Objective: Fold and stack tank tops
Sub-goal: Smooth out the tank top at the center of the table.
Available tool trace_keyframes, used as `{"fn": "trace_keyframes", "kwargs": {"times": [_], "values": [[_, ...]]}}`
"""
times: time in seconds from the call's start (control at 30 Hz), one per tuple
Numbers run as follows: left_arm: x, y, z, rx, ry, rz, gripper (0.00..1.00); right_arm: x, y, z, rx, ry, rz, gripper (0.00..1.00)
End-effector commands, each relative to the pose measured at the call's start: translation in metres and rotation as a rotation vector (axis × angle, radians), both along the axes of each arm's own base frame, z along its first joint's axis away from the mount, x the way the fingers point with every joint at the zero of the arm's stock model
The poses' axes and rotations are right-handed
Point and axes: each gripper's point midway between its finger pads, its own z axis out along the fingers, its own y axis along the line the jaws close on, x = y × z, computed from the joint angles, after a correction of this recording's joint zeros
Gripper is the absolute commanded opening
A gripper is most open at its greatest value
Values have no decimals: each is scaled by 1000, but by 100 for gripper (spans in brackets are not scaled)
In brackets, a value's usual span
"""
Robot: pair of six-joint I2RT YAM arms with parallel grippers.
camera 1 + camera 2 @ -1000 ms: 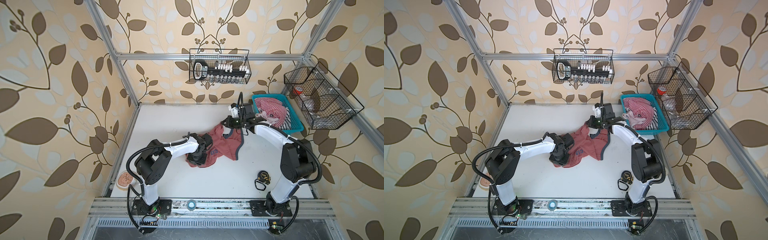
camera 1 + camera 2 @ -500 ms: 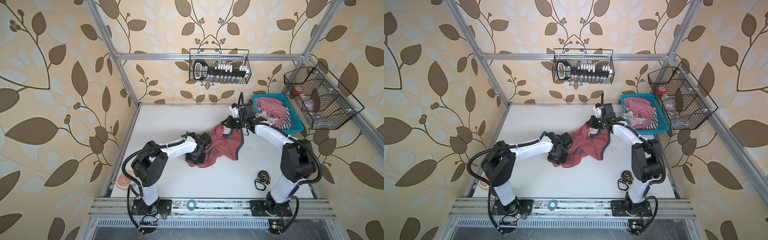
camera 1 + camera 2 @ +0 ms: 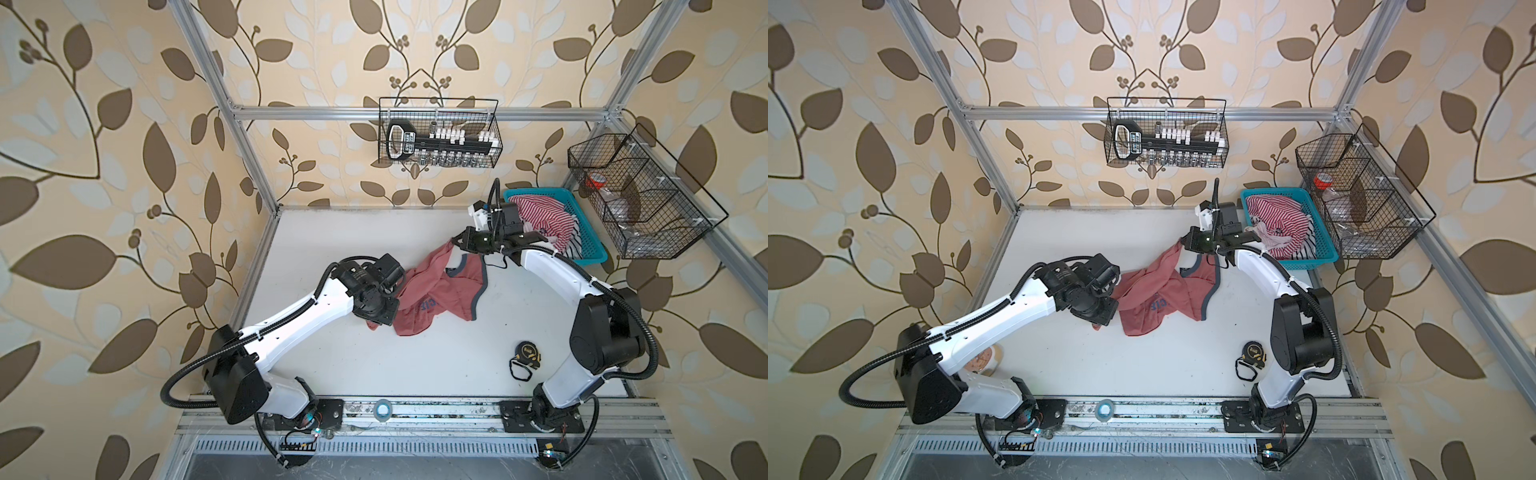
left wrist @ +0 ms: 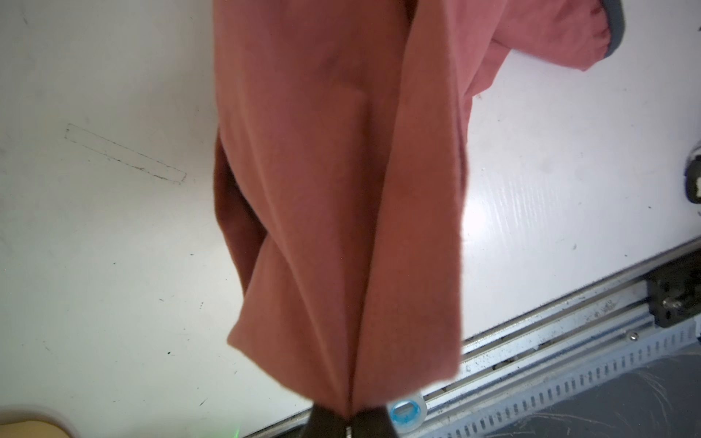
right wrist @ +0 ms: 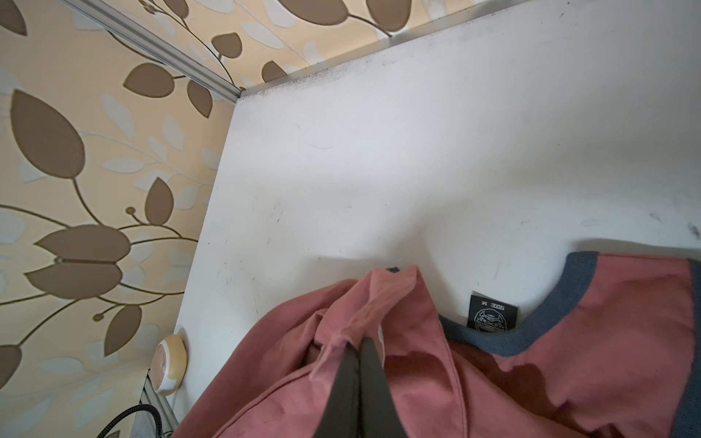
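Mid-frame, the dusty red tank top point(image 3: 440, 291) sags over the white surface point(image 3: 353, 237), one edge clamped in the left end effector point(image 4: 349, 419), another in the right end effector point(image 5: 360, 360); the striped tank top point(image 3: 540, 218) lies in the blue basket point(image 3: 592, 255), upper right.

Left gripper point(image 4: 349, 419) and right gripper point(image 5: 360, 343) both clamped closed.

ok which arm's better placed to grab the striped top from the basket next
Right, probably: right gripper sits beside the basket with the striped top; left gripper is far across. Both are shut on the red top.
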Motion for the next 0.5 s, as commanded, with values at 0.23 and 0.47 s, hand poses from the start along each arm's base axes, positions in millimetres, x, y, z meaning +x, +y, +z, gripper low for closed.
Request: {"fn": "trace_keyframes", "kwargs": {"times": [0.23,0.47], "values": [[-31,14,58,-170,-114,-89,2,4,-28,23,-5,-42,-46,0],[-52,9,71,-291,-131,-164,6,13,-42,14,-8,-24,-86,0]]}}
